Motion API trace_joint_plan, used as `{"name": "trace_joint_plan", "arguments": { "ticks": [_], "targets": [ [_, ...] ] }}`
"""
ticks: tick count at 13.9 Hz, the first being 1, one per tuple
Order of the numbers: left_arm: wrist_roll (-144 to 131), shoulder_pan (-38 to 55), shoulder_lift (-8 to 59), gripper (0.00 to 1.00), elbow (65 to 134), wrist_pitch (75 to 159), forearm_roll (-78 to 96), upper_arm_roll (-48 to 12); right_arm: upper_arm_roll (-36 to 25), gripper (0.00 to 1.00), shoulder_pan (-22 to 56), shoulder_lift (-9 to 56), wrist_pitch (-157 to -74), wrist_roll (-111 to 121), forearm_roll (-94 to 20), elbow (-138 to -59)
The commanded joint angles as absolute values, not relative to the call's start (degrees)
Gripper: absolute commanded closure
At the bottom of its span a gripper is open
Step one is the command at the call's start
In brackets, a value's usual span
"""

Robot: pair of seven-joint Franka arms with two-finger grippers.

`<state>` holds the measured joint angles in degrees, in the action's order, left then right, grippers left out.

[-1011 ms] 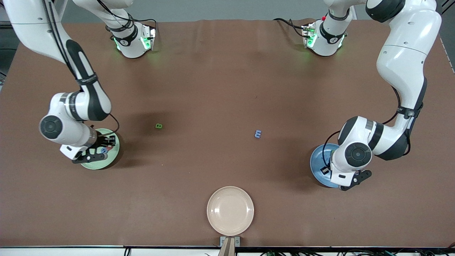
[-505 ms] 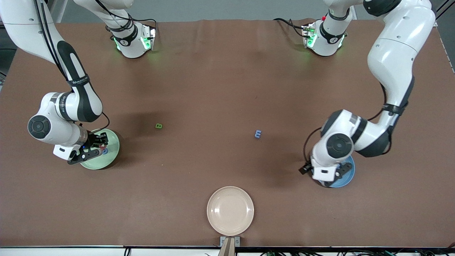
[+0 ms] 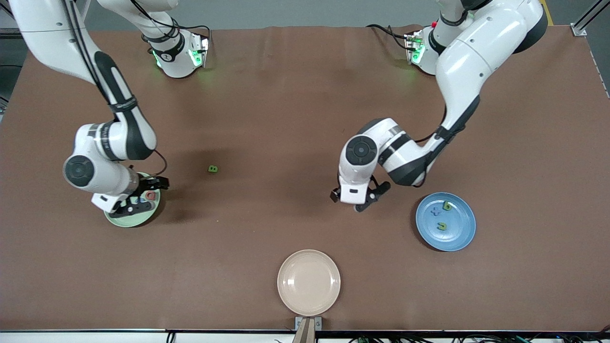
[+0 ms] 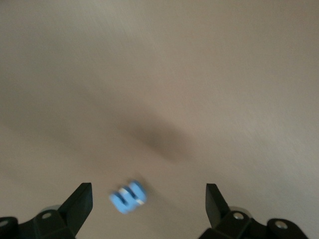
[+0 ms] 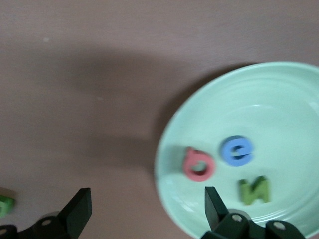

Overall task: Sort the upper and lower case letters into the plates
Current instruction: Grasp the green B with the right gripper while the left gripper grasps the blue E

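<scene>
The right arm hid much of the pale green plate point(image 3: 125, 220) in the front view. The blue letter point(image 4: 128, 197) on the table looked blurred, its shape unreadable. The picture's edge cut off a green piece point(image 5: 4, 205).

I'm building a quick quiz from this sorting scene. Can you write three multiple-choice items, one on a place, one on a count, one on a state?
1. What is the left end effector over?
A. blue plate
B. bare table, by the blue letter
C. beige plate

2. How many letters lie in the pale green plate?
A. one
B. three
C. five

3. How does the right end effector stand?
A. open, empty
B. shut on a letter
C. shut, empty

B: the left wrist view shows the blue letter on the table.
B: red, blue and green.
A: the fingers stand apart with nothing between them.
</scene>
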<state>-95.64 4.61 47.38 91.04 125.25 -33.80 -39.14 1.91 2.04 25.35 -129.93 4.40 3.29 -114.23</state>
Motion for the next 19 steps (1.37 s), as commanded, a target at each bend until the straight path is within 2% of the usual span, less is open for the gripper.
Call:
{"name": "trace_joint_plan", "arguments": {
  "ticks": [1,5,10,13,14,15,18,19],
  "targets": [
    [-106.31,2.73,46.67,0.00,95.79,129.90,-39.09,-39.20,1.76,0.00,7.28,22.68,-131.39,-6.56,2.99,-118.82],
    [-113.18,2.64,46.93,0.00,97.99,130.25,-39.90,-39.20,1.85,0.00,10.11,21.54,-142.37,-9.40,2.99,-126.99],
    [-123.64,2.73,46.67,0.03,99.49,130.43,-39.90,-39.20,1.76,0.02,16.95,20.83,-143.09,-21.77,2.99,-128.50],
    [-126.12,2.19,46.84,0.03,100.20,130.52,-39.90,-39.29,1.76,0.02,17.84,20.74,-143.09,-23.20,2.99,-128.58],
    [-126.56,2.37,46.93,0.05,100.20,130.52,-39.90,-39.29,1.76,0.02,17.84,20.74,-143.52,-23.20,2.99,-129.54],
    [-126.65,2.29,47.02,0.13,100.20,130.43,-39.82,-39.29,1.76,0.02,17.93,20.83,-144.22,-23.20,2.99,-129.99],
    [-126.65,2.55,47.11,0.21,100.20,130.52,-39.20,-39.38,1.76,0.03,17.84,21.09,-144.23,-23.20,2.99,-130.43],
    [-126.65,2.55,47.11,0.27,100.20,130.69,-39.11,-39.38,1.84,0.03,17.93,21.18,-144.23,-23.29,2.99,-130.52]
  ]
}}
